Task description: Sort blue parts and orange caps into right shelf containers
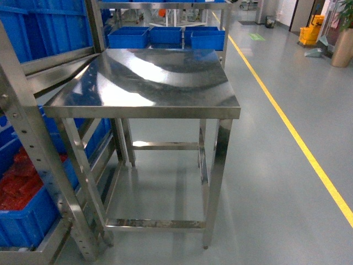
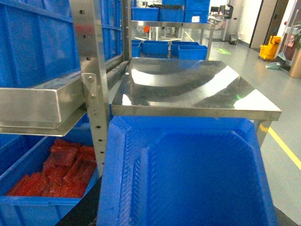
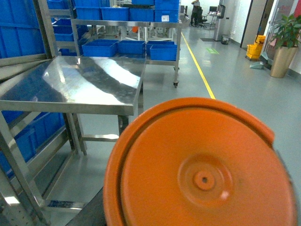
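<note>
At far left a steel rack (image 1: 22, 138) carries blue bins (image 1: 25, 221); the lowest holds red pieces (image 2: 61, 169), not the task's colours as far as can be told. Beside it stands the bare steel worktop (image 1: 149, 83), with nothing on it in the head view. Behind the worktop, a farther shelf holds three open blue containers (image 1: 165, 36), probably the bins meant for sorting, though which counts as the right shelf cannot be told.

The left wrist view is filled by a blue part (image 2: 188, 174), a moulded tray-like piece with stepped ridges, close under the camera. The right wrist view is filled by an orange cap (image 3: 202, 174), round with a raised rim and central boss. Both arms' fingers are most likely closed on these pieces.

Both pieces look like light, rigid, smooth plastic, likely slippery; the rim edges seem the surest places to pinch.
</note>
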